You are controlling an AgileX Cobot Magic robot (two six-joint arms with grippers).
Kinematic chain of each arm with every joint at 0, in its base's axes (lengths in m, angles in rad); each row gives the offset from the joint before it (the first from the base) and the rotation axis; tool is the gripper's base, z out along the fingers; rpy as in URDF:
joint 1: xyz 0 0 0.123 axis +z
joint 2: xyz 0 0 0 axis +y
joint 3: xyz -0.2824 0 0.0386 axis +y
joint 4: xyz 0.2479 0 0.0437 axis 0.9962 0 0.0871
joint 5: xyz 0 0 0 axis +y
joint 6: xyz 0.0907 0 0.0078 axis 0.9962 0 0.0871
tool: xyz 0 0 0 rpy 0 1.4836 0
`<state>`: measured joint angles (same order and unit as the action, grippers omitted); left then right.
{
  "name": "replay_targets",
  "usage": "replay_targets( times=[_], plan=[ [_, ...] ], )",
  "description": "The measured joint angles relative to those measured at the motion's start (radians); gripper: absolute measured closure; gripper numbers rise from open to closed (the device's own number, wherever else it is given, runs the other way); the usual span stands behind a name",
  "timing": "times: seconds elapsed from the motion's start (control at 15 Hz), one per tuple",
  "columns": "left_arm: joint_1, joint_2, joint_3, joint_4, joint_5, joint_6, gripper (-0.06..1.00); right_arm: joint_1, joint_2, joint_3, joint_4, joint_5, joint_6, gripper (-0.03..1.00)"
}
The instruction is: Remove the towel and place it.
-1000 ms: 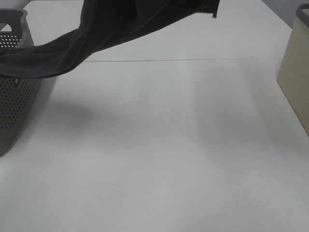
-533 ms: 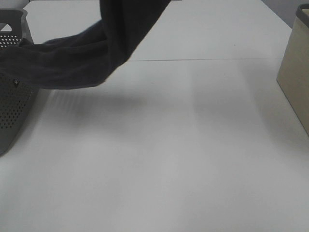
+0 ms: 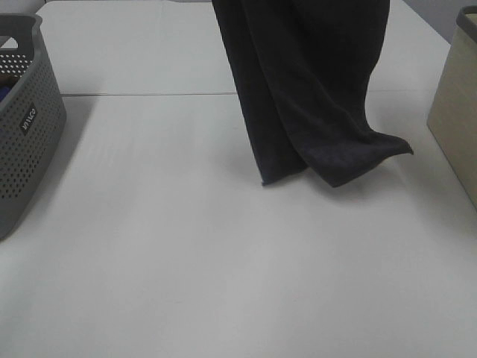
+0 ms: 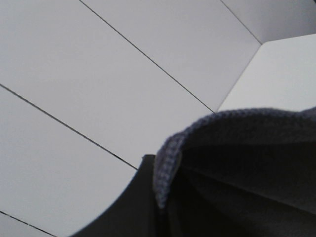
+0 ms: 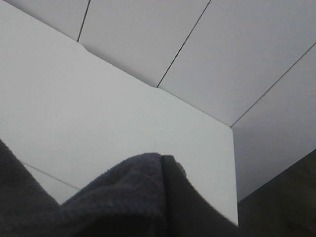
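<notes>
Towel (image 3: 305,89) has swung clear of the basket (image 3: 30,142), hanging over the table (image 3: 186,261): removal done. Both jaws are shut.

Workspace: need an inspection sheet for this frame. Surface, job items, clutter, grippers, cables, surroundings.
surface: white table, with a thin seam across its far part.
job's things: dark towel hangs from above the high view, mid-table. Its lower end is at table level and one corner flares right; contact with the table cannot be confirmed.
clutter: grey perforated basket at the left edge, contents barely visible. Beige bin at the right edge. Both are apart from the towel.
grippers: not seen in the high view. Each wrist view shows towel cloth close up; both are shut.
cables: nothing seen.
surroundings: pale panels with dark joints in both wrist views.
</notes>
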<state>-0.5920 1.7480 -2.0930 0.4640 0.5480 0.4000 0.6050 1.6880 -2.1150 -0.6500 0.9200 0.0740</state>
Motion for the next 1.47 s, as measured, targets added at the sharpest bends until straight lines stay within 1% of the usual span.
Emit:
replay_targets(
  times=[0.07, 0.13, 0.33, 0.4, 0.53, 0.73, 0.8, 0.93, 1.0, 1.07, 1.13, 1.27, 1.4, 1.47],
  plan=[
    [0.070, 0.026, 0.000, -0.004, -0.064, -0.054, 0.94, 0.000, 0.030, -0.005, -0.042, -0.077, 0.023, 0.96],
    [0.105, 0.041, 0.000, -0.018, -0.085, -0.074, 0.94, -0.006, 0.042, -0.005, -0.047, -0.131, 0.045, 0.96],
    [0.170, 0.078, 0.000, -0.074, -0.150, -0.082, 0.94, -0.052, 0.086, -0.008, -0.046, -0.283, 0.125, 0.96],
    [0.194, 0.097, 0.000, -0.095, -0.186, -0.083, 0.94, -0.076, 0.106, -0.010, -0.045, -0.351, 0.151, 0.96],
    [0.240, 0.139, 0.000, -0.117, -0.299, -0.087, 0.94, -0.127, 0.148, -0.011, -0.037, -0.466, 0.210, 0.96],
    [0.292, 0.216, 0.000, -0.124, -0.512, -0.124, 0.94, -0.184, 0.216, -0.013, -0.014, -0.645, 0.240, 0.96],
    [0.299, 0.232, 0.000, -0.124, -0.548, -0.128, 0.94, -0.190, 0.231, -0.018, -0.008, -0.668, 0.242, 0.96],
    [0.322, 0.306, -0.006, -0.127, -0.726, -0.131, 0.94, -0.212, 0.301, -0.084, 0.009, -0.728, 0.243, 0.96],
    [0.333, 0.414, -0.101, -0.134, -0.905, -0.131, 0.94, -0.241, 0.380, -0.183, 0.059, -0.770, 0.243, 0.96],
    [0.334, 0.472, -0.194, -0.147, -0.931, -0.131, 0.94, -0.257, 0.412, -0.235, 0.089, -0.794, 0.243, 0.96],
    [0.334, 0.533, -0.310, -0.151, -0.934, -0.131, 0.94, -0.273, 0.430, -0.271, 0.120, -0.822, 0.243, 0.96],
    [0.333, 0.650, -0.573, -0.150, -0.874, -0.128, 0.94, -0.299, 0.442, -0.294, 0.223, -0.858, 0.243, 0.96],
    [0.332, 0.710, -0.704, -0.150, -0.809, -0.128, 0.94, -0.308, 0.446, -0.295, 0.262, -0.862, 0.242, 0.96],
    [0.330, 0.734, -0.738, -0.150, -0.774, -0.128, 0.94, -0.311, 0.452, -0.295, 0.278, -0.853, 0.242, 0.96]
  ],
)
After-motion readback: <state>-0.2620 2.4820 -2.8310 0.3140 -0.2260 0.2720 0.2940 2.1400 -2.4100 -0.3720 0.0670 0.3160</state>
